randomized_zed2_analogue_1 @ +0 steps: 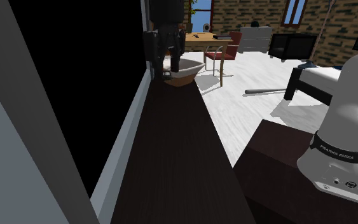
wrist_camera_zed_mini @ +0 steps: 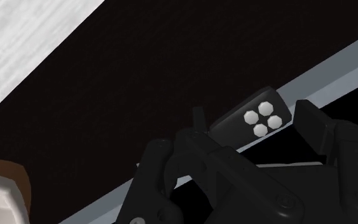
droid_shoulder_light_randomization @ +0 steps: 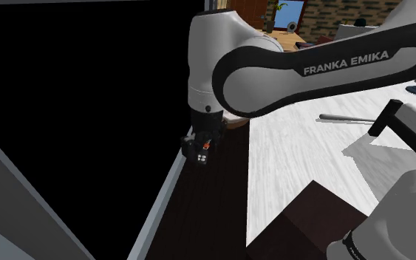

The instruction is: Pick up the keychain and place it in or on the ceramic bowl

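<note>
In the shoulder view, the gripper (droid_shoulder_light_randomization: 199, 147) hangs over the dark tabletop (droid_shoulder_light_randomization: 206, 214), near its grey edge strip (droid_shoulder_light_randomization: 158, 203), and is closed around a black key fob (droid_shoulder_light_randomization: 205, 157). In the second exterior view, it hovers just beside a bowl (randomized_zed2_analogue_1: 185, 73), white inside and brown outside. In the wrist view, both fingers (wrist_camera_zed_mini: 311, 121) clasp the fob, whose four white buttons face the camera.
</note>
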`<control>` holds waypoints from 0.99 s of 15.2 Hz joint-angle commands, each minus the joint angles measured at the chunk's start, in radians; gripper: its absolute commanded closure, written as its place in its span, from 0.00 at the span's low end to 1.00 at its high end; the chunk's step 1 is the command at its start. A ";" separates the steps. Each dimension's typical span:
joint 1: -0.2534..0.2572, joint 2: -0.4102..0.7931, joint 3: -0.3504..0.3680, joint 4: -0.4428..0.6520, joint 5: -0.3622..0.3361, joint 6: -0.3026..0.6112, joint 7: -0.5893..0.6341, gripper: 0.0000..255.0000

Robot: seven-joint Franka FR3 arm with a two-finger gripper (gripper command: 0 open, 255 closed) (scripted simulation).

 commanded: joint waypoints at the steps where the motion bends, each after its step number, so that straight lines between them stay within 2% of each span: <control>1: -0.021 0.001 -0.028 -0.005 -0.004 0.003 -0.049 1.00; 8: -0.094 0.036 -0.122 0.031 -0.027 -0.006 -0.205 1.00; 15: -0.166 0.117 -0.202 0.123 -0.058 -0.024 -0.345 1.00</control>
